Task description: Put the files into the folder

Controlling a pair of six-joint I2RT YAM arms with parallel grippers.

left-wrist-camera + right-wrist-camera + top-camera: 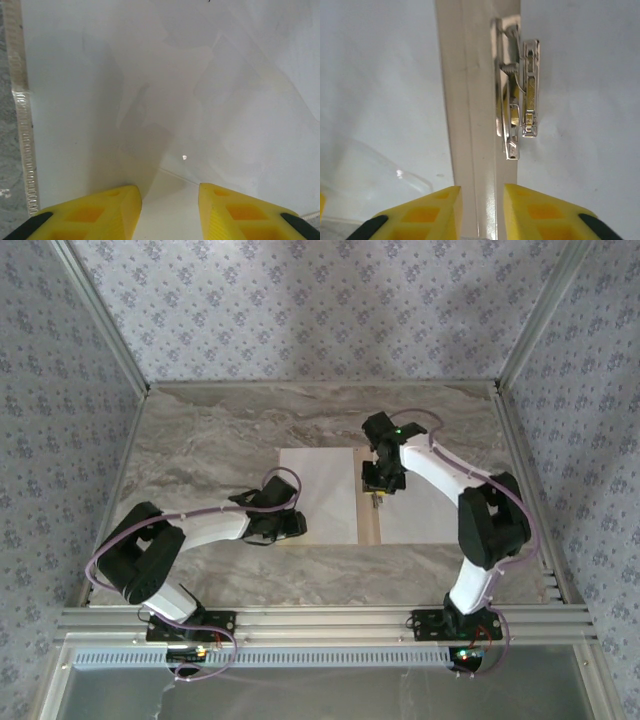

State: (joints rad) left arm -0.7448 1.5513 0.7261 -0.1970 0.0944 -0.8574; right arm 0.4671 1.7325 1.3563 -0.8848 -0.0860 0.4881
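I count no files, one folder (368,530), one clip (517,100); left gripper (170,192) spread over the left cover, right gripper (482,192) spread astride the spine.

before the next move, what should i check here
1. Folder lying open and flat: ok.
2. Left sheet on its half: no.
3. Right sheet on its half: no.
4. Clip gripping any paper: cannot tell.
5. Right gripper open, straddling the spine below the clip: ok.
6. Left gripper open over the left cover, nothing held: ok.
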